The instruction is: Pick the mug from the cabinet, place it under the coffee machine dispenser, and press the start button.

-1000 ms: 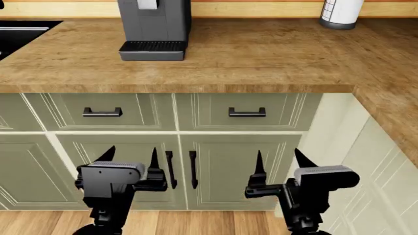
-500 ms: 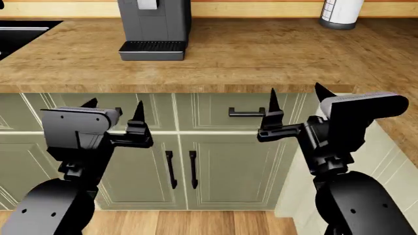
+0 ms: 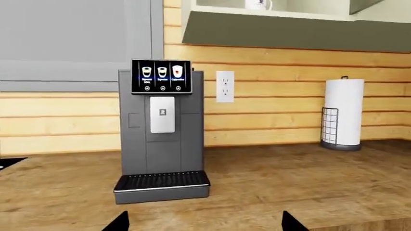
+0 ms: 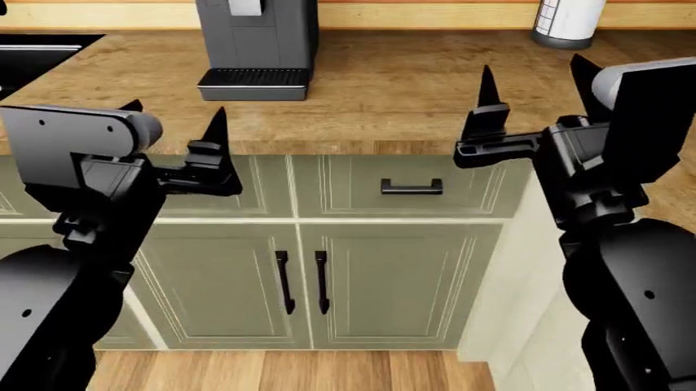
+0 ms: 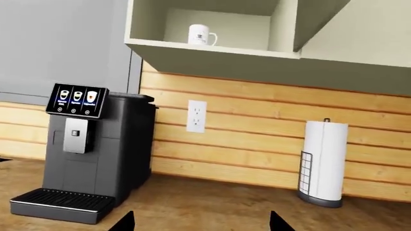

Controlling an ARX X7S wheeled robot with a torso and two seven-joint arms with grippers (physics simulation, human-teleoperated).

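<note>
So the step in hand is basically the reach for the mug [image 5: 201, 35], and nothing's been grabbed yet. The mug sits on the open wall cabinet's shelf [image 5: 212, 50], upright, handle poking out sideways, well above the coffee machine [image 5: 96, 149] and up toward 1 o'clock from it in the right wrist view. In the left wrist view only its base peeks in at 12 o'clock.

Both claws are released and empty: the left claw [image 4: 174, 134] and the right claw [image 4: 533, 94] each show their two black prongs spread apart, hovering at the front edge of the worktop [image 4: 359, 90], well apart from anything graspable.

Which arm to use is a judgement call, but the right looks better placed, since its camera has the whole mug in sight. It needs a lot of lift first, then a level approach into the cabinet opening so the prongs clear the shelf lip. Straddling the cup body rather than the handle seems safest, and closing gently, because it's a tapered cup and could squirt out.

The paper towel holder [image 5: 323, 163] stands at 3 o'clock from the machine, well clear. The drip tray [image 3: 161, 182] under the dispenser [image 3: 162, 114] is bare, ready for the drop-off later.
</note>
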